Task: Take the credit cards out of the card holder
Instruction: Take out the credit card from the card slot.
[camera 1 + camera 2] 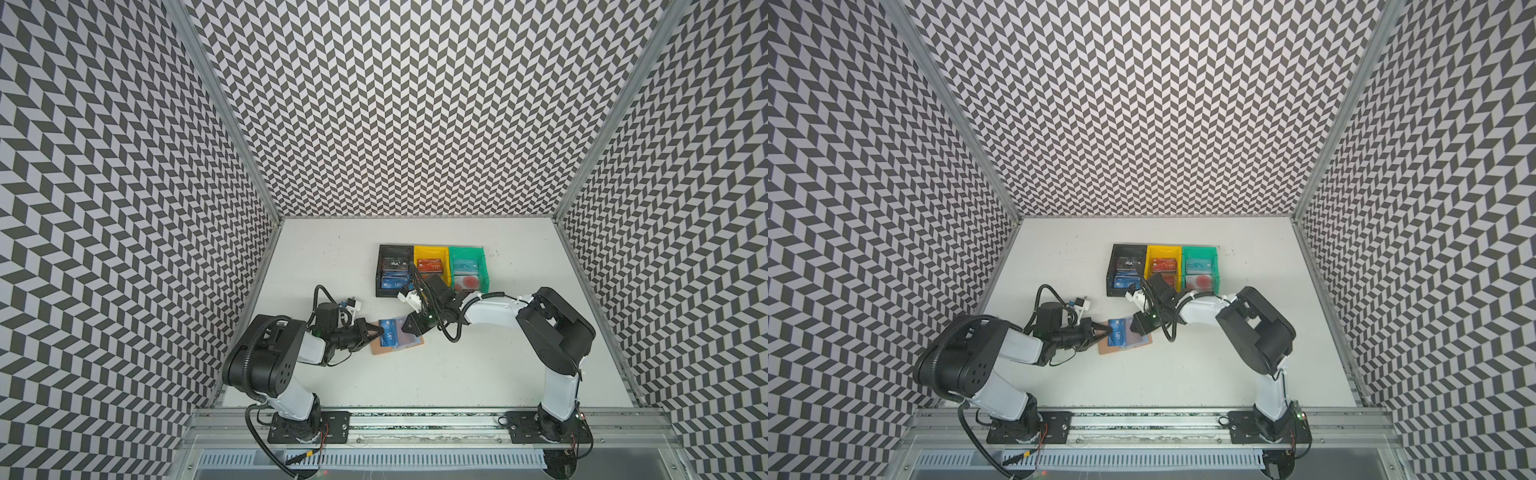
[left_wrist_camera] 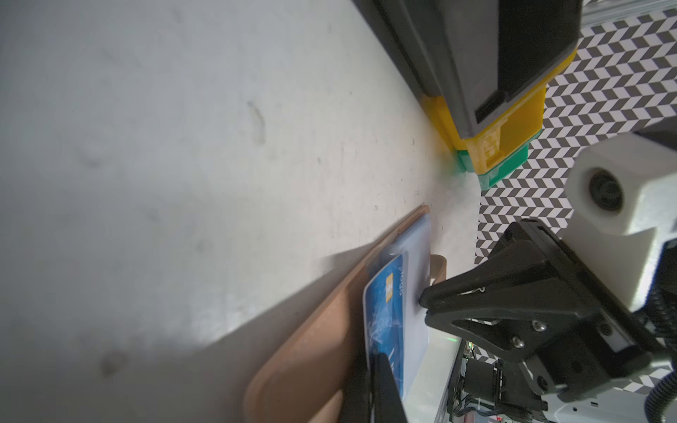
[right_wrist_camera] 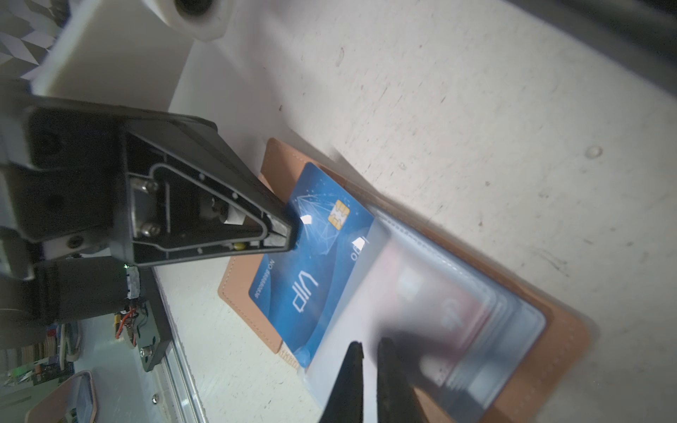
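Left arm stretches toward three o'clock, left gripper (image 1: 380, 331) clamped on the blue card (image 1: 389, 335). Right arm reaches to nine o'clock, right gripper (image 1: 406, 328) angled down, jaws pinched together.

White table (image 1: 478, 365): black bin (image 1: 384, 249), yellow bin (image 1: 430, 249) and green bin (image 1: 465, 250) abut in a row toward the far edge; card holder (image 1: 380, 349) lies open near the middle.
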`<state>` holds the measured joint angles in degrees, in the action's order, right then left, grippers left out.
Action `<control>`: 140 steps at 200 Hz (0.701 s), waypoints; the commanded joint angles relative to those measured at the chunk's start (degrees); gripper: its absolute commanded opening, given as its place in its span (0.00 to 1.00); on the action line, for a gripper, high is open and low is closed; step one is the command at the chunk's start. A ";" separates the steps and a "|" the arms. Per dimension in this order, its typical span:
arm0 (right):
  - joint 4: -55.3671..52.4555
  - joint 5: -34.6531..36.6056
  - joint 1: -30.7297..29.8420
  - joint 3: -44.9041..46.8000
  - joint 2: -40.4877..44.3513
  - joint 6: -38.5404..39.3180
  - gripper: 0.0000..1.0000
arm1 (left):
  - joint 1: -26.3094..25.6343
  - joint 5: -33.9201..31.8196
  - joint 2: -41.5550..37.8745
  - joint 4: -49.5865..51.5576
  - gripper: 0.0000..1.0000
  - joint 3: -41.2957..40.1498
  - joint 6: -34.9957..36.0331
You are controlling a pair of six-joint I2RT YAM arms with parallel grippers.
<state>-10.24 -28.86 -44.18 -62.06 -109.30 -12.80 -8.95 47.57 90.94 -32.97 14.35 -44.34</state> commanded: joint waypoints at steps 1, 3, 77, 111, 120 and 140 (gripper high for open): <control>-1.45 1.47 -0.11 1.44 -2.88 -0.36 0.11 | 1.38 -4.83 -2.02 6.33 0.00 -1.53 1.01; -1.45 1.45 -0.11 1.47 -2.86 -0.38 0.11 | 1.39 -4.94 -2.28 6.40 0.00 -1.54 1.01; -3.45 -3.23 0.32 -1.01 -0.61 0.90 0.16 | 2.25 -5.09 -12.39 12.62 0.00 -0.12 0.38; -7.31 -4.46 0.76 -4.63 2.76 2.50 0.20 | 2.27 -4.22 -16.31 13.78 0.00 1.03 -0.66; -8.38 -4.28 1.00 -5.54 3.44 2.90 0.22 | 2.22 -3.92 -16.86 13.83 0.00 1.42 -0.91; -10.17 -6.14 2.04 -7.28 4.55 3.74 0.25 | 2.23 -2.33 -17.37 12.04 0.00 1.51 -1.97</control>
<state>-17.76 -32.64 -43.33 -66.41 -108.53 -11.09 -7.07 43.79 74.54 -20.45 14.57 -44.84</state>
